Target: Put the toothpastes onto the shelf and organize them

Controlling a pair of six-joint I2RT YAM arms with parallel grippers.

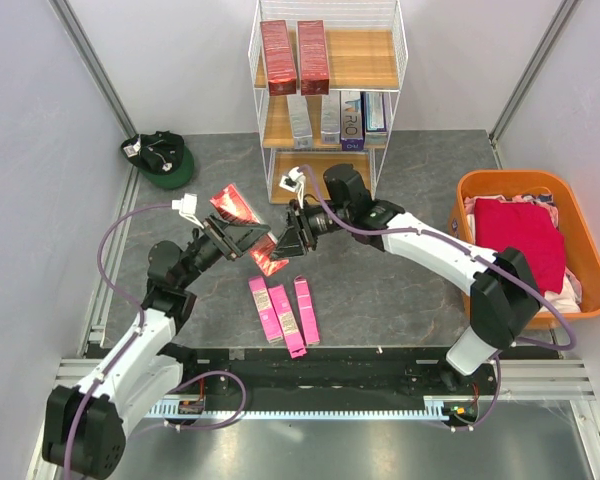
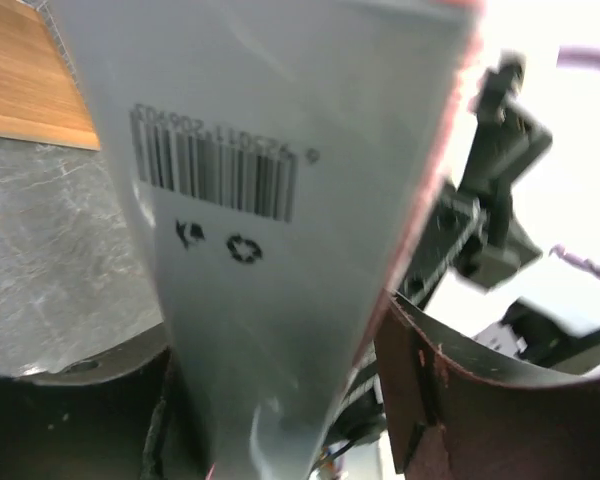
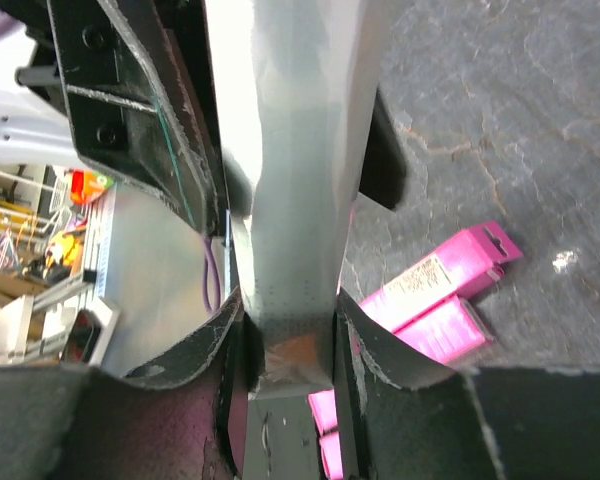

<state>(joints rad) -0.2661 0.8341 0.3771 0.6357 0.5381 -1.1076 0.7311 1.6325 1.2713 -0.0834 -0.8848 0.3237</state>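
Two shelved red toothpastes (image 1: 278,57), overhead only.

You have a grey marbled table (image 1: 400,290) under you, boxed in by plain white walls (image 1: 40,120) at the left, back and right, with slanting metal posts (image 1: 93,70) in the far corners and bright, even light all over. The shelf (image 1: 365,55) stands against the back wall, an orange tub (image 1: 510,178) of red and pink cloth (image 1: 520,230) sits at your right, and a dark green cap (image 1: 160,158) lies far left. Along your near edge runs a grey metal sheet (image 1: 360,450).
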